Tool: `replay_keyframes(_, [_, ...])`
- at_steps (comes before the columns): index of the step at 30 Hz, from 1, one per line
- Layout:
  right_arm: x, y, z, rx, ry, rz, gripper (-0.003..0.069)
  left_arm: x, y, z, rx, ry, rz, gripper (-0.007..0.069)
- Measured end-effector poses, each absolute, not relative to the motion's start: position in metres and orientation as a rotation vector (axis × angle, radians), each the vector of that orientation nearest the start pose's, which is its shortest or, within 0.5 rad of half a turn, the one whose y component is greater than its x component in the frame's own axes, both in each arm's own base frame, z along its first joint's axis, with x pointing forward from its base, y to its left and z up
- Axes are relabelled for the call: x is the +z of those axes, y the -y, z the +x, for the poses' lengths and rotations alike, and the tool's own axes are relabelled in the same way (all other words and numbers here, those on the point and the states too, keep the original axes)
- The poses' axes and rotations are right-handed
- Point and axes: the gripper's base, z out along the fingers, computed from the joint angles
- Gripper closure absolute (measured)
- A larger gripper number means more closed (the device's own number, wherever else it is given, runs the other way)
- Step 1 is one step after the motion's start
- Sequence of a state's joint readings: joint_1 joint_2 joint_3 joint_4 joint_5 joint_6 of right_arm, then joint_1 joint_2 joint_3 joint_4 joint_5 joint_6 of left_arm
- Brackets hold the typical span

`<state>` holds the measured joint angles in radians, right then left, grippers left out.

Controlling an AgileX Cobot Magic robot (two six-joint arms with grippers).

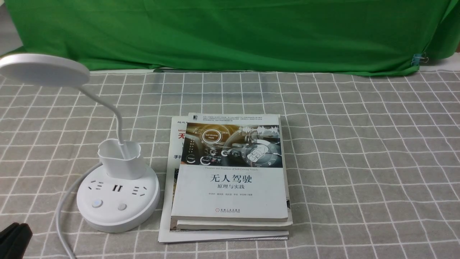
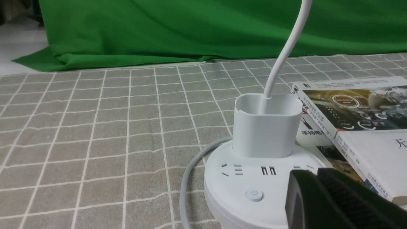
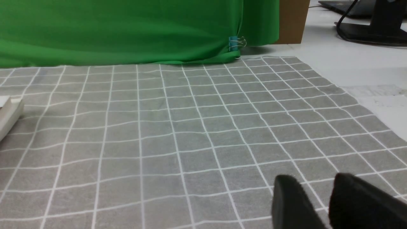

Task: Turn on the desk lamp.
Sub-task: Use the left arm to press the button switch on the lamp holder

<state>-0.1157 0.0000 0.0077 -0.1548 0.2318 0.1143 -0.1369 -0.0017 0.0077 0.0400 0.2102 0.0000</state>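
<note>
The white desk lamp stands at the left of the table: disc head [image 1: 44, 69], bendy neck [image 1: 115, 111], small cup [image 1: 120, 159], round base [image 1: 118, 212] with sockets and two buttons [image 1: 97, 204]. The head shows no glow. In the left wrist view the base [image 2: 235, 178] and one power button [image 2: 254, 194] show; the other button is hidden behind my fingers. My left gripper [image 2: 313, 171] is shut and empty, just short of the base's front; it shows at the bottom-left corner of the front view [image 1: 14, 235]. My right gripper [image 3: 314, 178] is slightly open and empty over bare cloth.
A stack of books [image 1: 230, 172] lies right beside the lamp base, also in the left wrist view [image 2: 359, 117]. The lamp's grey cord [image 1: 66, 201] curves off the base's left toward the front edge. A grey checked cloth [image 1: 359, 162] covers the table; a green backdrop [image 1: 230, 32] hangs behind.
</note>
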Motion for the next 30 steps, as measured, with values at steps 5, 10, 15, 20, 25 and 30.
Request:
replay_keyframes(5, [0.19,0.01,0.055,-0.143,-1.72,0.095,0.0414,0.201,0.007,0.056,-0.072,-1.586,0.138,0.0606])
replay_keyframes(10, [0.19,0.01,0.055,-0.143,-1.72,0.095,0.0414,0.209,0.008,0.056,-0.076,-1.506,0.134,0.0606])
replay_keyframes(15, [0.19,0.01,0.055,-0.143,-1.72,0.095,0.0414,0.213,0.008,0.056,-0.139,-1.465,0.076,0.0606])
replay_keyframes(20, [0.19,0.01,0.055,-0.143,-1.72,0.095,0.0414,0.227,0.006,0.053,-0.239,-1.311,-0.027,0.0606])
replay_keyframes(25, [0.19,0.01,0.055,-0.143,-1.72,0.095,0.0414,0.245,0.006,0.053,-0.28,-1.318,-0.06,0.0606])
replay_keyframes(30, [0.19,0.01,0.055,-0.143,-1.72,0.095,0.0414,0.298,0.01,0.061,-0.262,-1.511,-0.018,0.0606])
